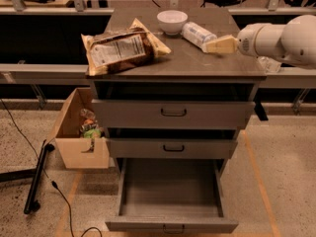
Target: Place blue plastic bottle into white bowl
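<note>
While the gripper [218, 45] hangs by the right edge of the cabinet top [197, 64], its tip at the blue plastic bottle [196, 33], I cannot tell its opening; the white bowl [172, 19] sits just left.

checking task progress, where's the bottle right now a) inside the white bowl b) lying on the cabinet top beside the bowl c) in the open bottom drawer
b: the bottle lies on its side on the cabinet top beside the bowl, the gripper close at its near end.
</note>
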Robot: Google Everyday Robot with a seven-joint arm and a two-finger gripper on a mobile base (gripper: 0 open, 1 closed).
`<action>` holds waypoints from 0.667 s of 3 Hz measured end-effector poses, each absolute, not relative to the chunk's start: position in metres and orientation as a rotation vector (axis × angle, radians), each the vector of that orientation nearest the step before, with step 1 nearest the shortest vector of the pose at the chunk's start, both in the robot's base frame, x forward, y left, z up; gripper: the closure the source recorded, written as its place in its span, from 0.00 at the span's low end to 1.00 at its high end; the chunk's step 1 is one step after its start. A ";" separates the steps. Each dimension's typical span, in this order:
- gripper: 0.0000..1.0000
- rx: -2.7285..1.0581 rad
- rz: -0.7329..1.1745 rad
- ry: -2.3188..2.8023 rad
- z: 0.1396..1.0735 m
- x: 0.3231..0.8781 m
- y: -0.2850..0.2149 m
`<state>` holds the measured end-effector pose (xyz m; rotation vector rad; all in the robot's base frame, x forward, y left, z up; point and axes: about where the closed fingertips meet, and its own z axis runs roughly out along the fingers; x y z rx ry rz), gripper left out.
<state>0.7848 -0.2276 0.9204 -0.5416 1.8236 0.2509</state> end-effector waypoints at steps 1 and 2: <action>0.00 -0.530 0.279 1.815 0.909 0.808 -0.223; 0.00 -0.526 0.267 1.806 0.897 0.835 -0.225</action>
